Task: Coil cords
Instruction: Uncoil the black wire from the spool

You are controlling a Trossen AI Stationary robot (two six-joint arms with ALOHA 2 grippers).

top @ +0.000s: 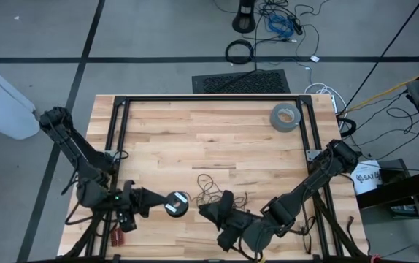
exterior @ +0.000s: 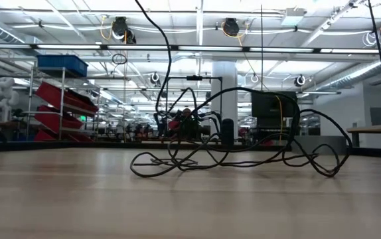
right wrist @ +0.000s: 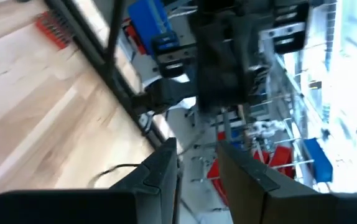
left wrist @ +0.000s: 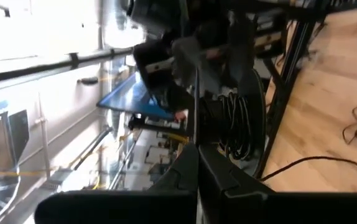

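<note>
none of the coiling looks done from where i stand. on the wooden table [top: 195, 124] both arms hang along the near edge. left gripper [top: 171, 204] is pressed fully shut on the rim of a black reel. right gripper [top: 213, 213] stands with a gap between its fingers, and nothing in it that i can make out. just past them, the cords [top: 211, 185] lie in a loose tangle [exterior: 243, 156], so gathering and looping all remain, i'd say.
</note>
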